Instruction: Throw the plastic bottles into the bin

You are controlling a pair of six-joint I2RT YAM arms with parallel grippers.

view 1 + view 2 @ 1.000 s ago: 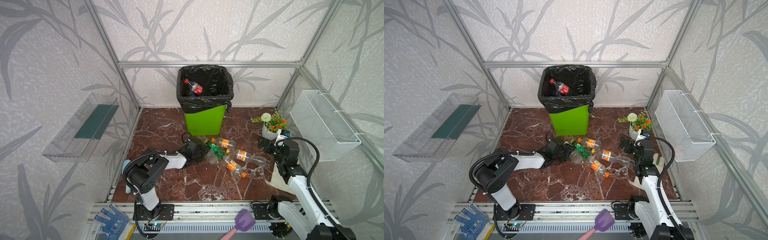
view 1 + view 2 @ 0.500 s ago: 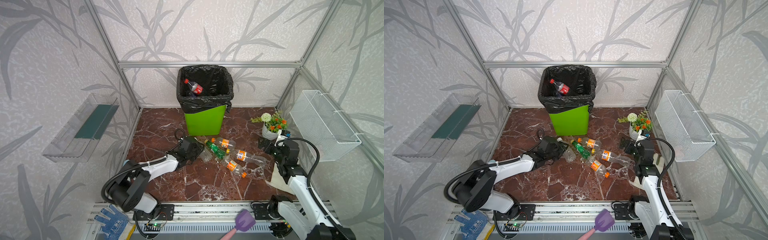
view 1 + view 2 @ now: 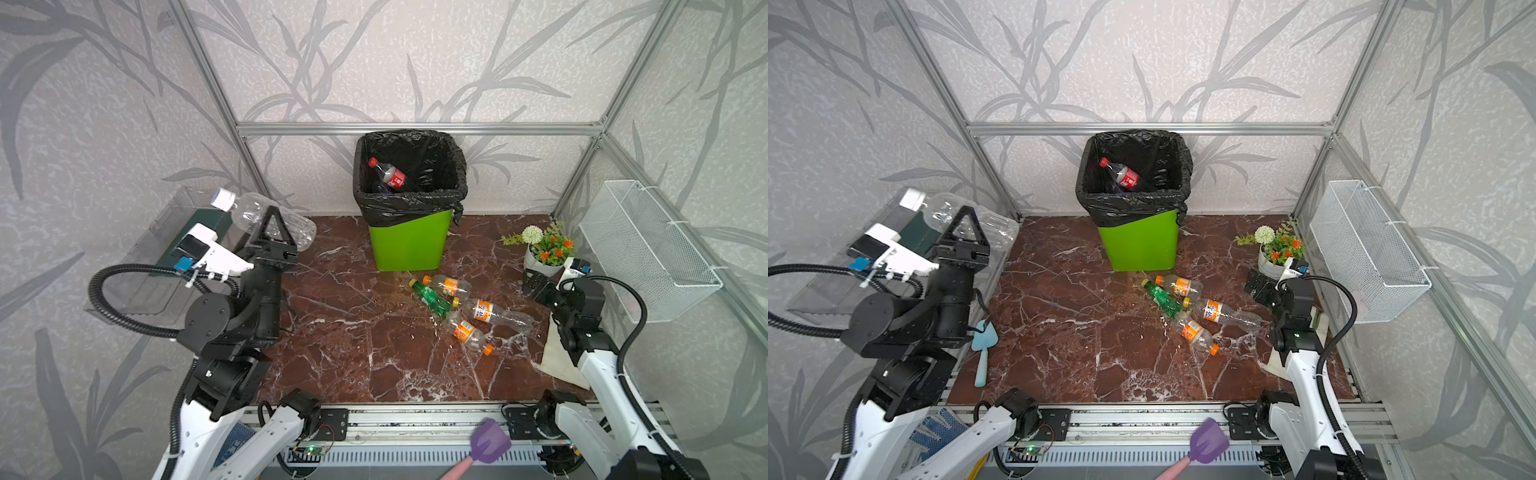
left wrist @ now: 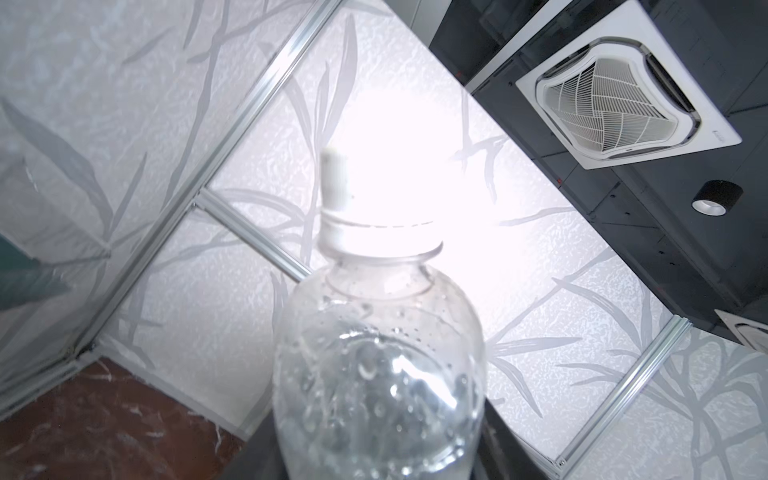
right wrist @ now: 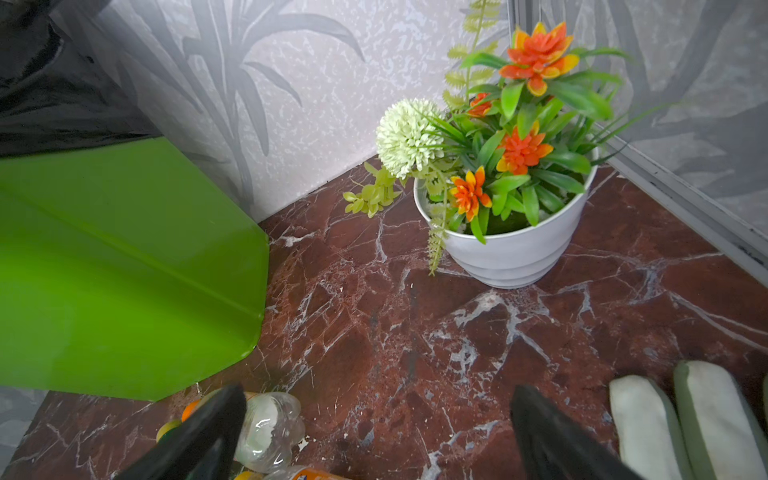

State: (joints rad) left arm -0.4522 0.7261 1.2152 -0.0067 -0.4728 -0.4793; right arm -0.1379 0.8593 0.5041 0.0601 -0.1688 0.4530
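Observation:
My left gripper is raised high at the left, shut on a clear plastic bottle with a white cap. In the left wrist view this bottle fills the jaws, cap pointing away. The lime-green bin with a black bag stands at the back and holds a red-labelled bottle. Several bottles lie on the floor in front of it: a green one and orange-labelled ones. My right gripper is open and empty, low beside them.
A white flower pot stands at the back right, right behind my right gripper. A wire-mesh basket hangs on the right wall and a clear tray on the left wall. A blue trowel and a pale cloth lie on the floor.
My left arm has risen from the bottle pile and swung up to the left, carrying the clear white-capped bottle. The right arm has not moved.

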